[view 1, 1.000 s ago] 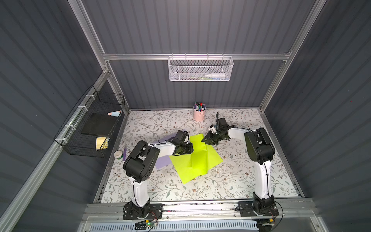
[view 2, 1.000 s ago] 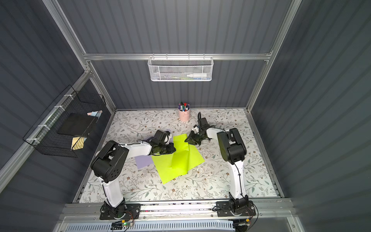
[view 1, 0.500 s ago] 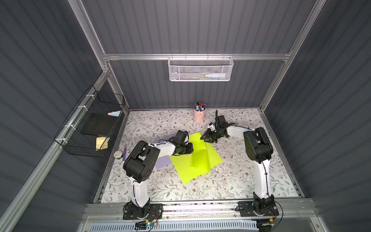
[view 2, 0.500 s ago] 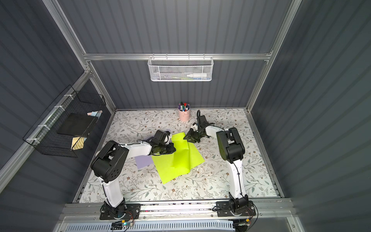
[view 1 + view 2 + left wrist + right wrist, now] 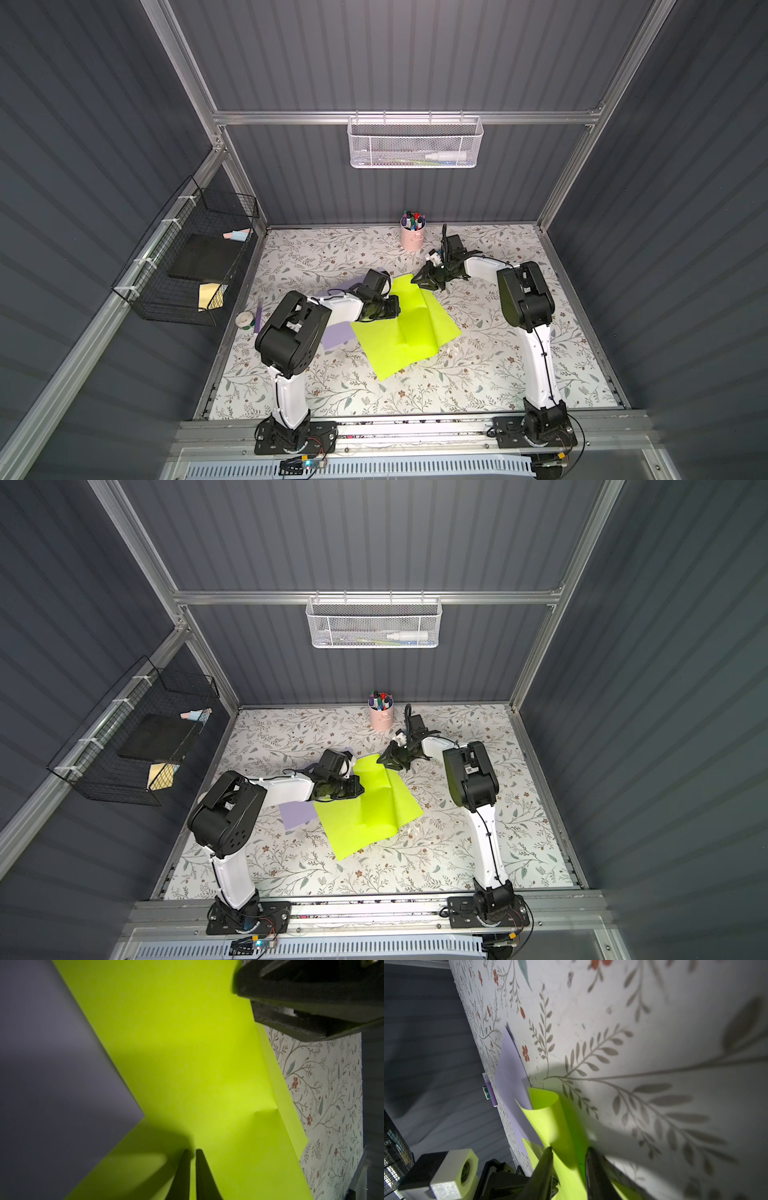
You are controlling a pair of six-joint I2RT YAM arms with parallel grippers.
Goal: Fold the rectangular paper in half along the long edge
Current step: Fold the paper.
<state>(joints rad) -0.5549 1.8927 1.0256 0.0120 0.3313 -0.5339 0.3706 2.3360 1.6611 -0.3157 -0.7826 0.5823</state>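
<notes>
- While the yellow-green paper (image 5: 409, 328) lies skewed on the middle of the table (image 5: 498, 374), with a low ridge running down it and its left part overlapping a purple sheet (image 5: 336, 336), the fold is not yet made.
- Left end effector (image 5: 192, 1167): the fingers are together, tips down on the paper near its left edge (pressing rather than pinching, as far as I can judge).
- Right end effector (image 5: 570, 1159): the fingers are apart, and the paper's curled far corner stands between them unclamped.
- If the right one closes on only the tip of the curl, the corner may slip out or crumple when lifted.
- If the corner is carried over askew, the long edges would not meet and the crease would set crooked. The ridge already in the paper could also steer it wrong.
- If the left press is light, the paper may slide on the smooth purple sheet beneath, or drag that sheet along.
</notes>
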